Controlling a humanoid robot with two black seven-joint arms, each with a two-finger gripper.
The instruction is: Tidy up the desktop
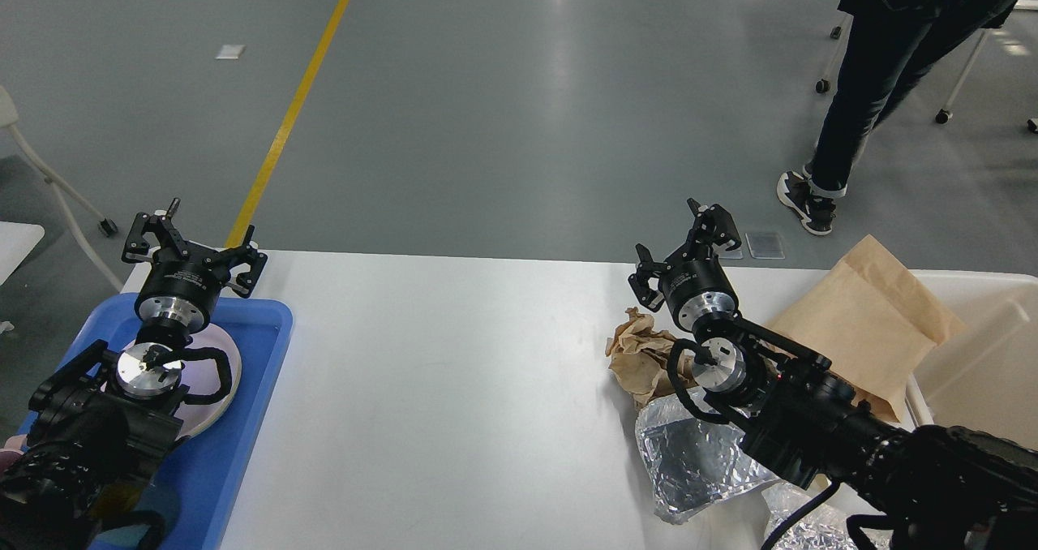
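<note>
The table (454, 388) lies below and in front of us, its long axis running left to right, its middle bare. The clutter sits at its right end: crumpled paper (641, 355), foil (697, 461) and a paper bag (868, 323) leaning by the bin (989, 347). Our right hand (685, 254), fingers spread and holding nothing, hovers well above the table, pointing out past the paper, so that arm seems nearer. Our left hand (195, 246), also spread and empty, hangs over the blue tray (259, 388) at the left end.
</note>
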